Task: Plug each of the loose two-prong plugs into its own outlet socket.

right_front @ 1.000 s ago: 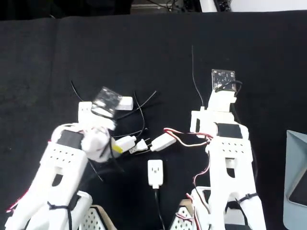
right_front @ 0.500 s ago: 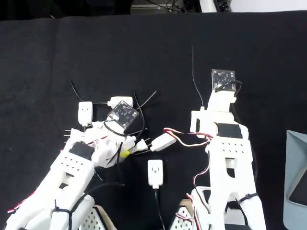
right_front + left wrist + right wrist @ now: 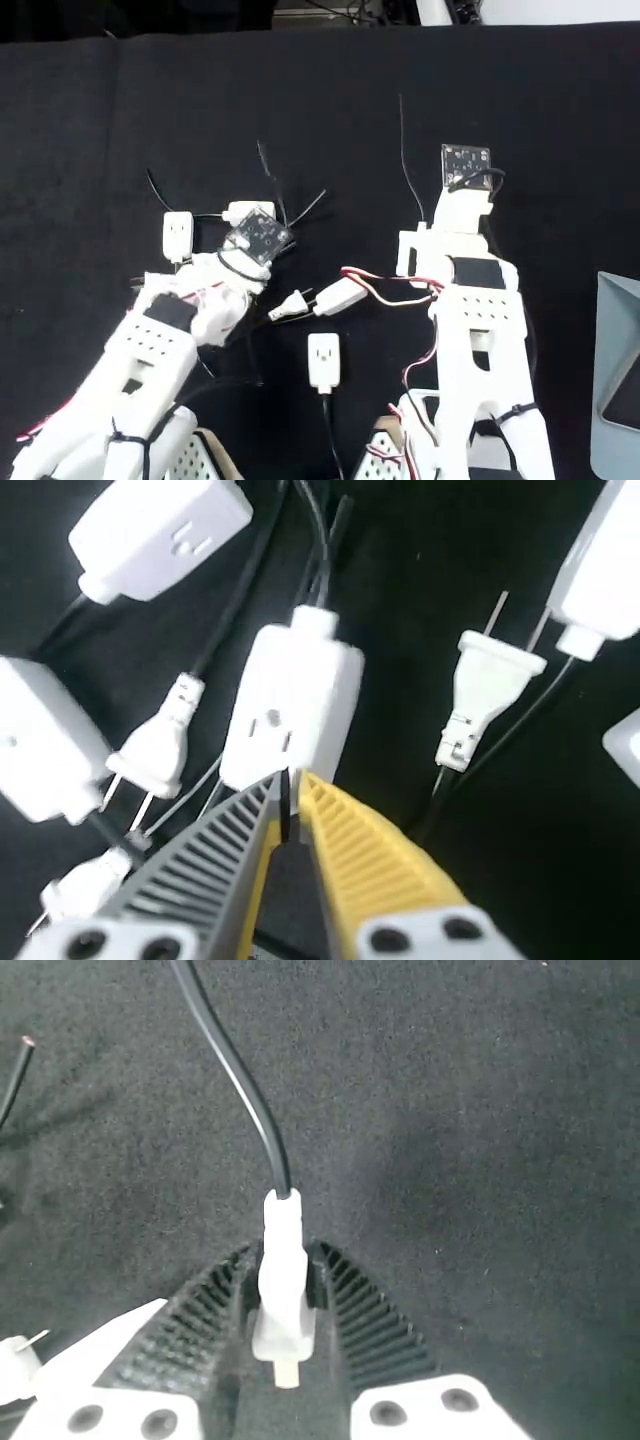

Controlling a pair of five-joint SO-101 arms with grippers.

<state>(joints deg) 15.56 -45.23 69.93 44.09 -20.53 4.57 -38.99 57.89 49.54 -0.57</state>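
Two-prong plugs of white plastic lie loose on your black fabric bench (image 3: 500, 80). One flat white plug (image 3: 487, 680) rests with its prongs bare. A second white plug (image 3: 155, 765) lies just beside a white rectangular outlet block (image 3: 290, 710), and neither is seated.

A white plug on a black cord (image 3: 282, 1300) is clamped in your right end effector (image 3: 282, 1255), whose ribbed black fingers (image 3: 350, 1300) press on its two sides.

Your left end effector (image 3: 288, 782) has its grey and yellow fingers drawn together, tips at the near end of that outlet block. A thin dark strip sits between them, and you cannot tell what it is.

From above, a loose white plug (image 3: 290, 305) lies just beside a white outlet (image 3: 340, 295). A white socket block on a black cord (image 3: 322, 360) lies near it, between your two arms.
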